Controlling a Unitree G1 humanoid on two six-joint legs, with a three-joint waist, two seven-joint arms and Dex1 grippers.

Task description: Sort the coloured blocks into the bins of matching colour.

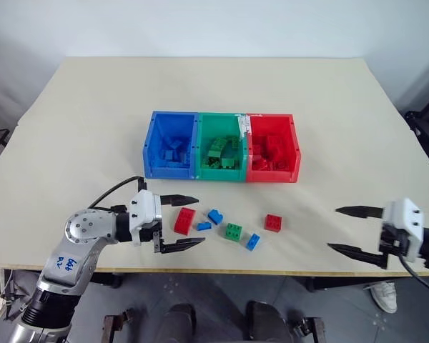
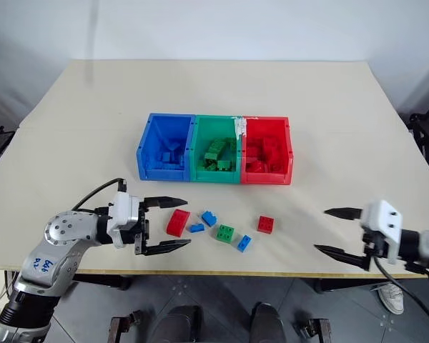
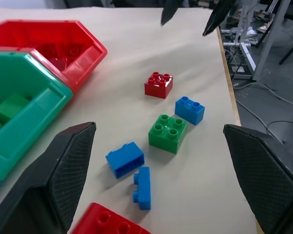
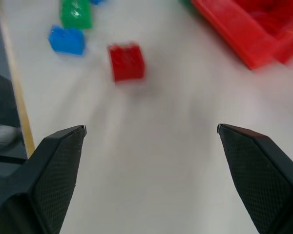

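Three joined bins sit mid-table: blue bin (image 1: 151,146), green bin (image 1: 198,150), red bin (image 1: 294,148), each holding bricks of its own colour. Loose blocks lie near the front edge: a long red block (image 1: 184,221), blue blocks (image 1: 215,216) (image 1: 204,226) (image 1: 253,241), a green block (image 1: 234,231) and a small red block (image 1: 274,222). My left gripper (image 1: 183,222) is open just left of the long red block, fingers pointing toward the loose blocks. My right gripper (image 1: 347,229) is open at the front right, apart from the small red block (image 4: 127,61). Both are empty.
The beige table (image 1: 93,128) reaches to its front edge (image 1: 286,271) just below the loose blocks. A black cable (image 1: 114,189) loops from my left arm. A person's shoe (image 1: 382,294) is on the floor at the right.
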